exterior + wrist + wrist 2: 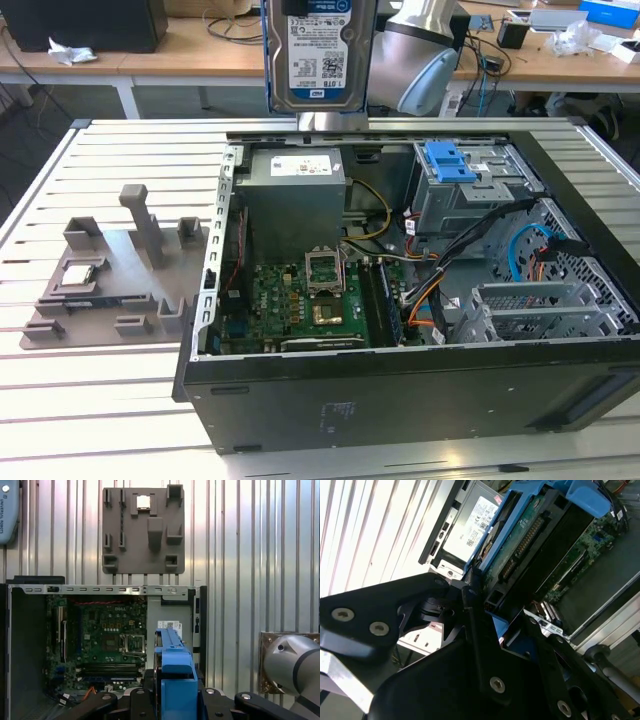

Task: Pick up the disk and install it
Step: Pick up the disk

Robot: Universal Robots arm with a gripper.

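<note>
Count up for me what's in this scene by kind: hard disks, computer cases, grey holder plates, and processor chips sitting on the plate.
Hard disks: 1, the disk, held aloft
Computer cases: 1, the computer case, open on top
Grey holder plates: 1, the holder plate
Processor chips on the plate: 1, the processor chip
Total: 4

- The arm (425,52) comes in high at the back of the exterior view. Its silver and pale-blue joint is just to the exterior view's right of what it carries.
- In the first wrist view the pincer (175,697) points downward, with its black linkage bars spread to either side.
- Its fingers (472,615) are clamped onto the disk (320,50), gripping the blue frame and holding it upright in the air.
- A rounded silver base joint (292,670) sits well away from the pincer.
</note>
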